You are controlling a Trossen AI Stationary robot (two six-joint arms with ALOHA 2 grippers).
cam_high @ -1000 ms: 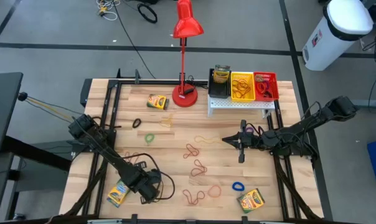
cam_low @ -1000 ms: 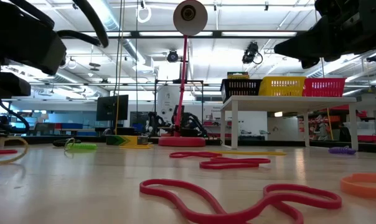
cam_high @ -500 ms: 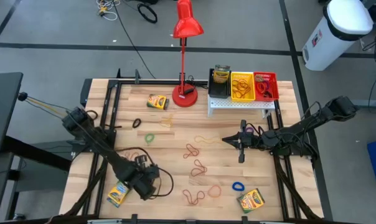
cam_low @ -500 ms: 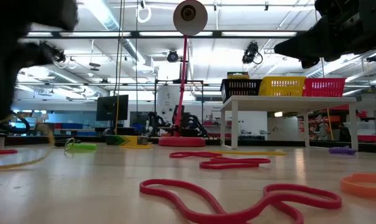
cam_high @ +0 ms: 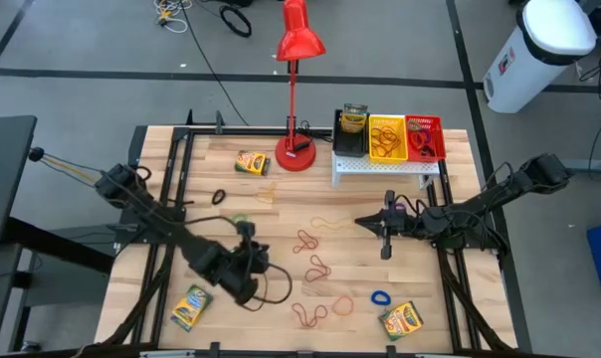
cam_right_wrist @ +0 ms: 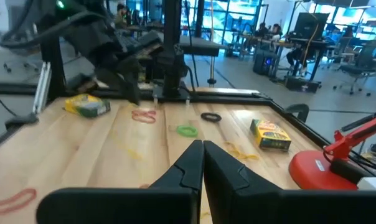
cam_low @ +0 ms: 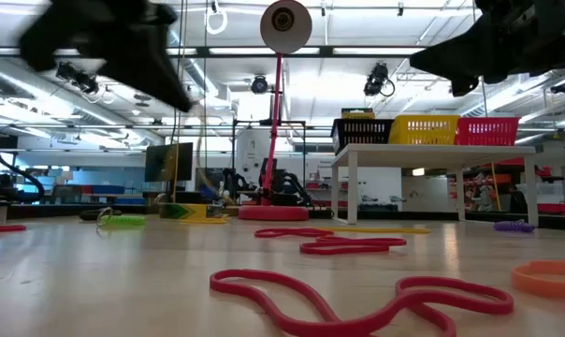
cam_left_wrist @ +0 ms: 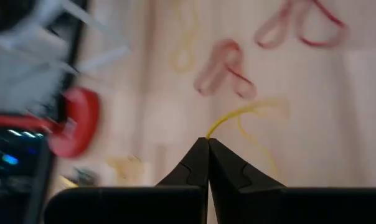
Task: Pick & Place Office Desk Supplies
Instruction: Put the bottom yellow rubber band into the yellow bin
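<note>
My left gripper (cam_high: 247, 233) hovers over the table's left middle, shut on a thin yellow rubber band (cam_left_wrist: 247, 115). In the low view it is a blurred dark shape high at the left (cam_low: 161, 56). My right gripper (cam_high: 360, 222) hangs shut and empty above the table's right middle, its fingers meeting in the right wrist view (cam_right_wrist: 202, 147). Crayon boxes lie flat at the far left (cam_high: 252, 162), near left (cam_high: 191, 305) and near right (cam_high: 401, 320). Black (cam_high: 352, 134), yellow (cam_high: 387, 137) and red (cam_high: 424, 137) bins stand on a white stand (cam_high: 385, 166). My left gripper pinches one end of the yellow band (cam_left_wrist: 210, 134) between its two fingertips. The fingers slant down toward the table. The rest of the band runs on past the tips as a slack loop (cam_left_wrist: 263, 109), off the tabletop.
Loose bands lie on the wood: red (cam_high: 306, 241) (cam_high: 318, 267), green (cam_high: 240, 220), black (cam_high: 219, 197), blue (cam_high: 380, 297), orange (cam_high: 340, 304), tan (cam_high: 330, 221). A red desk lamp (cam_high: 297, 149) stands at the far middle. Black frame rails run along both table sides.
My left gripper has risen from near the table's near edge and gone toward the far edge, rolling its wrist as it went. The yellow band, which lay on the table at the left, was drawn up and now hangs from the fingertips.
</note>
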